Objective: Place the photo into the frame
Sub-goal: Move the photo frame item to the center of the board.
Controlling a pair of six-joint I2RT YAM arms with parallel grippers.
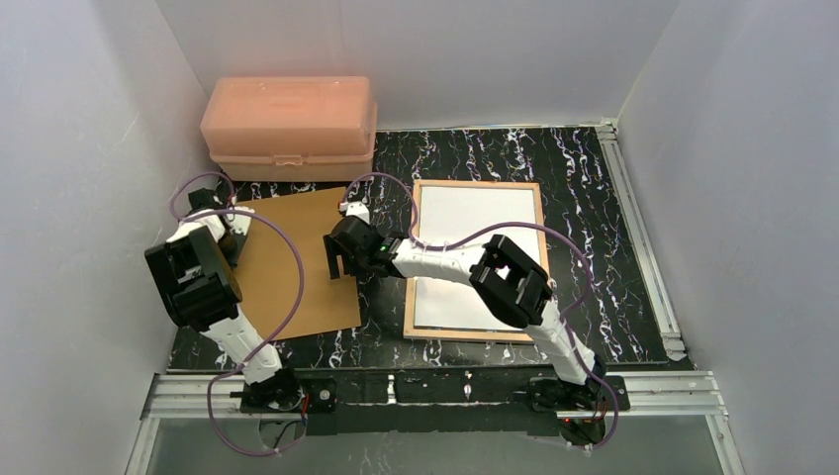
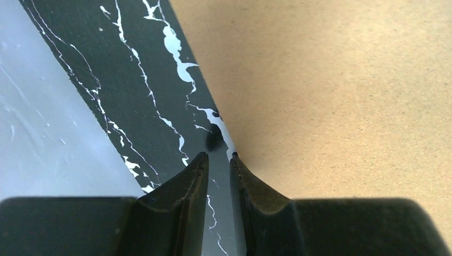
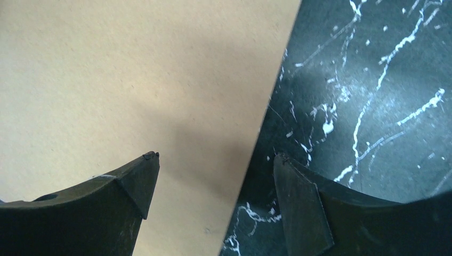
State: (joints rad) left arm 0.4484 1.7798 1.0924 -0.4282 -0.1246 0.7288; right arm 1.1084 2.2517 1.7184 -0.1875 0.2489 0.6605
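Right arm [image 1: 445, 262] stretched left across the frame [image 1: 477, 183], jaws wide, astride the backing board's [image 1: 297, 257] right edge. Left arm [image 1: 198, 277] bent over the board's left edge, jaws narrow, nothing between. One photo [image 1: 480, 223], white side up inside one frame, on the table's [image 1: 584, 198] right half. One pink box [image 1: 289, 124], far-left corner.

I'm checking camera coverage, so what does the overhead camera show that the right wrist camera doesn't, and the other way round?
Only the overhead view shows the pink box at the back left and the frame lying flat on the right, white inside. Only the right wrist view shows up close how the right gripper stands: jaws open, straddling the board's edge, one finger over the board and the other over the table. Both show the brown board and the black marbled table.
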